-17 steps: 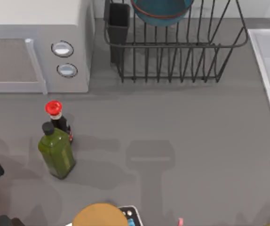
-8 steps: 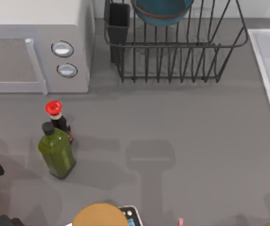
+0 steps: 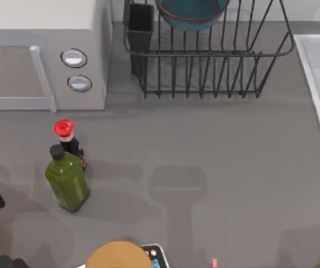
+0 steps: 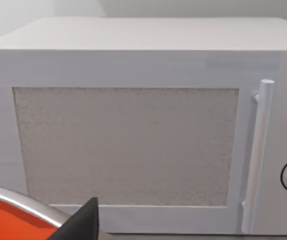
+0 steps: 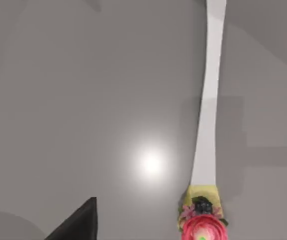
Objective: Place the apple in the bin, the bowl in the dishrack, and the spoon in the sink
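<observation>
The right wrist view looks down on the spoon (image 5: 207, 120), lying flat on the grey table (image 3: 216, 162); whether either gripper is open cannot be told. The bowl (image 3: 192, 12) stands in the dishrack (image 3: 216, 67), far centre.

Light was even and fairly bright, falling from above. Soft, blurred shadows lay on the table (image 3: 227, 167), the bottles (image 3: 66, 173) casting theirs toward the right. In the right wrist view a round white glare spot (image 5: 151, 162) shone on the surface. Edges stayed crisp, without visible distortion.
</observation>
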### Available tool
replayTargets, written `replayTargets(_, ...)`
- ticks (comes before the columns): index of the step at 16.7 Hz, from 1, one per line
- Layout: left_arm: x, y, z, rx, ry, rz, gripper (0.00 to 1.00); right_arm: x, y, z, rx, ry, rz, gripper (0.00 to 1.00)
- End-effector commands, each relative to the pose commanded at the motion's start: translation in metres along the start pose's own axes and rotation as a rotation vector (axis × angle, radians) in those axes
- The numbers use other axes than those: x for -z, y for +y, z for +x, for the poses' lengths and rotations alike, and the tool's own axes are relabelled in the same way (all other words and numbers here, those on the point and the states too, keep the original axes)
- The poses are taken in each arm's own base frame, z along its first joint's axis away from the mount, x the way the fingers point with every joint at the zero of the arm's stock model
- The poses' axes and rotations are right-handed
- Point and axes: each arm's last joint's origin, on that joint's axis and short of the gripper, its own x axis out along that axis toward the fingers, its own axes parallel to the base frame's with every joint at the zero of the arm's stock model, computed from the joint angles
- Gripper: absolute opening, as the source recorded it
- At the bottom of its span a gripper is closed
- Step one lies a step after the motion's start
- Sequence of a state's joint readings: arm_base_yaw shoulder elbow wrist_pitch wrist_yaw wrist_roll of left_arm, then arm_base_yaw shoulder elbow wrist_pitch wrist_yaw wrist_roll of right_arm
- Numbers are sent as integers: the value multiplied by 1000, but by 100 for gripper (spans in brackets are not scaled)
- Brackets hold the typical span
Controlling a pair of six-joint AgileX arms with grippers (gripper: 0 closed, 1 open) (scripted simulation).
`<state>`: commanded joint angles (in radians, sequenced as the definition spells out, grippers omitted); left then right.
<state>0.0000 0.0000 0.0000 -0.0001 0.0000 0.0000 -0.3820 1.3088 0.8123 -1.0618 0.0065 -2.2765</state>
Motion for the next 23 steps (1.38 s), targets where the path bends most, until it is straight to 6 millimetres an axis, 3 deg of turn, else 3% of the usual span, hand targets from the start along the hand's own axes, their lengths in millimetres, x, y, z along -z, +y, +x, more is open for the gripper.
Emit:
replayTargets(9, 0, 0, 0, 0, 0, 0, 100, 2, -2, 3, -6, -8, -23, 100)
replayTargets(12, 0, 0, 0, 0, 0, 0, 100, 4, -4, 25, -8, -10, -21, 100)
replayTargets(18, 0, 0, 0, 0, 0, 0, 100, 4, -3, 88, -1, -3, -21, 100)
replayTargets(23, 0, 0, 0, 0, 0, 0, 100, 2, -1, 99, -6, -8, -21, 100)
